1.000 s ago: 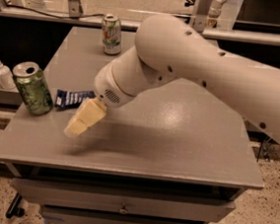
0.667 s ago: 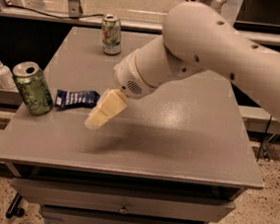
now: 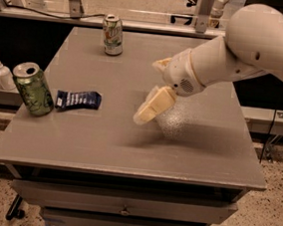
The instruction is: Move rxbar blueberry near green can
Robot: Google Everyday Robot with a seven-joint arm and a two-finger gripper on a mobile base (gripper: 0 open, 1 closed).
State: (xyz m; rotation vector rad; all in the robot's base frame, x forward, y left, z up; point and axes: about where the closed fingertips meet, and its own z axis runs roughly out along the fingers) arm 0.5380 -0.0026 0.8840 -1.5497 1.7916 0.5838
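The rxbar blueberry (image 3: 78,99), a flat dark navy wrapper with white text, lies on the grey table (image 3: 128,148) at the left. Its left end is right next to the green can (image 3: 32,88), which stands upright near the table's left edge. My gripper (image 3: 149,91) hangs above the middle of the table, well to the right of the bar. Its two cream fingers (image 3: 152,106) are spread apart and hold nothing.
A white can with a green and red logo (image 3: 112,34) stands at the back of the table. A small white pump bottle (image 3: 4,74) stands on a ledge left of the table. Drawers sit below the table's front edge.
My gripper and arm have pulled back to the right and up, away from the bar. The bar and the green can stay where they were.
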